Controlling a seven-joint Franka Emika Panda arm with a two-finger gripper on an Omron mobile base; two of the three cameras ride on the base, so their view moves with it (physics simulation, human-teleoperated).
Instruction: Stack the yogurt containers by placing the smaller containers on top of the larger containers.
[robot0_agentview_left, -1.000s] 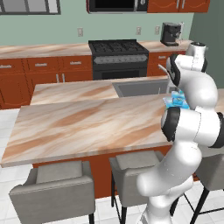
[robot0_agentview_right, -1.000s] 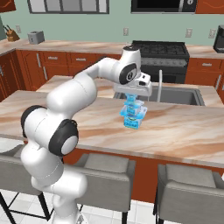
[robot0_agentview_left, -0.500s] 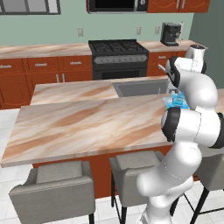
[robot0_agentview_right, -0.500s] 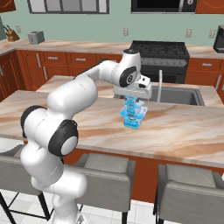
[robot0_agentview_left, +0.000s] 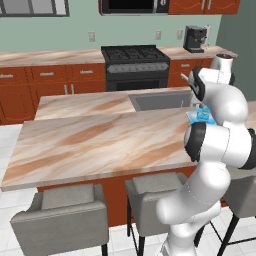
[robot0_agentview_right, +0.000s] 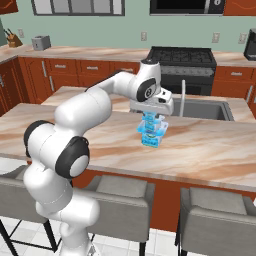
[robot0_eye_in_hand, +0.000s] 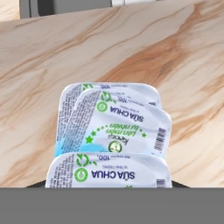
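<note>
Compared with the frame half a second earlier, the tool (robot0_agentview_right: 153, 121) is seen slightly lower above the stack in the right base view; the stack itself is found in the same spot on the tabletop (robot0_agentview_right: 210, 150). No shift of the cameras is noticed.

Three yogurt containers are counted. In the hand view, the nearest lid (robot0_eye_in_hand: 108, 175) is met first at the bottom, then the middle lid (robot0_eye_in_hand: 122, 127), then the last lid (robot0_eye_in_hand: 72, 103) behind it. All three lids are shown with printed faces up, their long sides lying across the picture, and the print is read upside down on the middle one.

In the right base view the stack (robot0_agentview_right: 151, 134) is seen upright, its long axis vertical, standing near the sink (robot0_agentview_right: 205, 107) on the marble tabletop. The tool is placed over the top tub, jaws partly parted; whether the top tub is gripped cannot be told. In the left base view a corner of the stack (robot0_agentview_left: 201, 115) is glimpsed beside the arm.
</note>
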